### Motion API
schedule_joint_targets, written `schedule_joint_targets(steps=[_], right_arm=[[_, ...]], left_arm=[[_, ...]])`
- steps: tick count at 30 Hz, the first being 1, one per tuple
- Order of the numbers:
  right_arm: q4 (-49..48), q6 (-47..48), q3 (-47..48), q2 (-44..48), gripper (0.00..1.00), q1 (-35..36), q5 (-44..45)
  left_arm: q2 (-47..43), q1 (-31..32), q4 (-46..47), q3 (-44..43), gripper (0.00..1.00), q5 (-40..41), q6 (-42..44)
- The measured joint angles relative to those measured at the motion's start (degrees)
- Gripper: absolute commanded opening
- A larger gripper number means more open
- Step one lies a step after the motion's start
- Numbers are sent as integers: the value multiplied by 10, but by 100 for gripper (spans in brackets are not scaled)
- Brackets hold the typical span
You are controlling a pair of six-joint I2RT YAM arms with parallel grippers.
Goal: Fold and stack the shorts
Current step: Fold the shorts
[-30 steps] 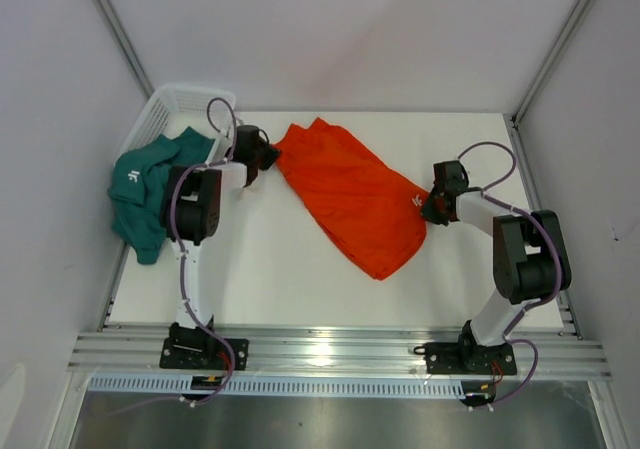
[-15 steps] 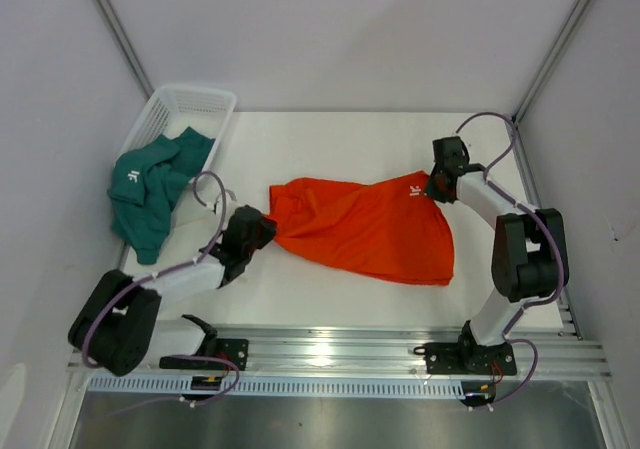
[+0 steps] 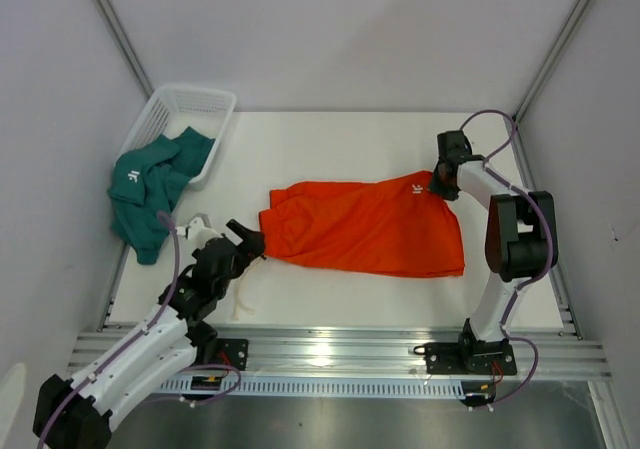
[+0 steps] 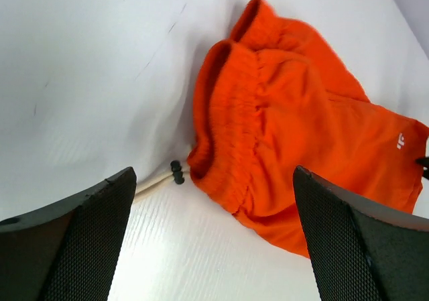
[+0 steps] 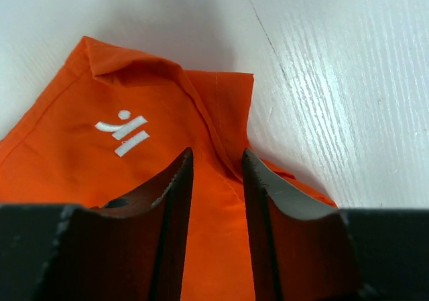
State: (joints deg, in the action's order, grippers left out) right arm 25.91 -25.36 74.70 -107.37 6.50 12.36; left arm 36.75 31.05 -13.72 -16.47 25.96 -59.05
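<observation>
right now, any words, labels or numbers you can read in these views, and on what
No words or numbers can be read in any view.
orange shorts: a white logo, a dot over two slanted bars, no letters.
teal shorts: a white mark, too small to read.

left arm (image 3: 150, 331): low, reaching forward — left tool (image 4: 213, 175) spread wide; right arm (image 3: 517, 237): extended far — right tool (image 5: 216, 159) narrowly parted
</observation>
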Motion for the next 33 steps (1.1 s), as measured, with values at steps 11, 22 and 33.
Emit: schedule_joint_targets(steps=[11, 22, 33], right_arm=[[-7, 10, -11, 21, 50, 16, -21], [-44, 2, -86, 121, 50, 68, -43], [-75, -2, -127, 161, 50, 71, -58]], left_arm=[[200, -163, 96, -154, 99, -213, 197], [402, -209, 191, -159, 83, -366, 257], [447, -212, 260, -159, 82, -355, 262]])
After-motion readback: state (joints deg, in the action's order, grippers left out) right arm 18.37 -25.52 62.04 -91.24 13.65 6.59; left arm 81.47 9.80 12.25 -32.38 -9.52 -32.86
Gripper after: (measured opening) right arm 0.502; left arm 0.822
